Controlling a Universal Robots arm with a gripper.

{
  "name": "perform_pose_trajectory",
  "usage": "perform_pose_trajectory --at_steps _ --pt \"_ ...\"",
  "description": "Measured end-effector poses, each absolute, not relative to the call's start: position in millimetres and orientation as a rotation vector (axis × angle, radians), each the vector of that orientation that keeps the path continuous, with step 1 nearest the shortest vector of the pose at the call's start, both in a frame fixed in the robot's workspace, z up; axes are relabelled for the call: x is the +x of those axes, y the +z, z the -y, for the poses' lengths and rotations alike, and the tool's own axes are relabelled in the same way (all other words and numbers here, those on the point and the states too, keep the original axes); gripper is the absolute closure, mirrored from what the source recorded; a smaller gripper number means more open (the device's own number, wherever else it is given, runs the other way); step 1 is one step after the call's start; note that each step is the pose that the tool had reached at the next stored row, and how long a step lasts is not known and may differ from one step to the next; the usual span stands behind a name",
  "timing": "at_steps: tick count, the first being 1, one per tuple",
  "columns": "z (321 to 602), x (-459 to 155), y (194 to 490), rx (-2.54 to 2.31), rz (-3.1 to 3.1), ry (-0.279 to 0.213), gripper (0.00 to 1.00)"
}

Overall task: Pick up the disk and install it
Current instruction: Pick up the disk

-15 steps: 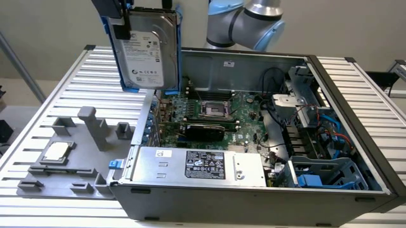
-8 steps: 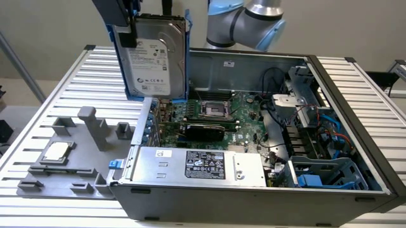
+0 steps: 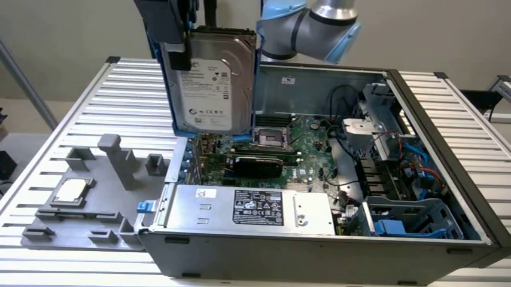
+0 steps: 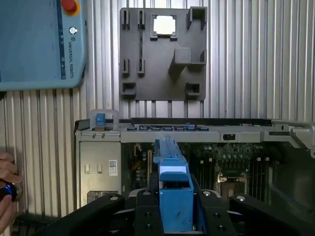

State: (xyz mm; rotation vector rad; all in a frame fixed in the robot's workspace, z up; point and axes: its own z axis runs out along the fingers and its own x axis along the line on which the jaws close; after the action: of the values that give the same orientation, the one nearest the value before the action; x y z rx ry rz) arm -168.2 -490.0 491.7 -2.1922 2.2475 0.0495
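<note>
The disk (image 3: 212,84) hangs in the air, stood on edge with its white label facing the exterior camera and its blue frame running down the side. The gripper (image 3: 172,27) is clamped on its upper end. In the wrist view the black fingers (image 4: 145,209) press both sides of the blue frame (image 4: 173,196).

Below the disk lies the open computer case (image 3: 319,257). The disk is over the case's far part, towards the exterior view's left, above the green circuit board (image 3: 300,149). A long silver box (image 3: 248,209) with a black-and-white label sits along the case's near wall, and a blue drive cage (image 3: 415,221) fills its near corner at the exterior view's right.

The case rests on a slatted metal table (image 3: 136,78). Beside the case, at the exterior view's left, a grey holder plate (image 3: 80,209) carries a small square silver chip (image 3: 70,190).

The wrist view also shows a blue control tablet (image 4: 42,44) on the table and a person's hand (image 4: 6,189) near the case.
</note>
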Motion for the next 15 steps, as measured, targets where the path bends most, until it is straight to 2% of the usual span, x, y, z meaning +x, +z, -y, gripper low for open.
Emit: perform_pose_trajectory --at_steps 15 --pt "503 -100 492 -2.194 -2.246 0.049 0.67"
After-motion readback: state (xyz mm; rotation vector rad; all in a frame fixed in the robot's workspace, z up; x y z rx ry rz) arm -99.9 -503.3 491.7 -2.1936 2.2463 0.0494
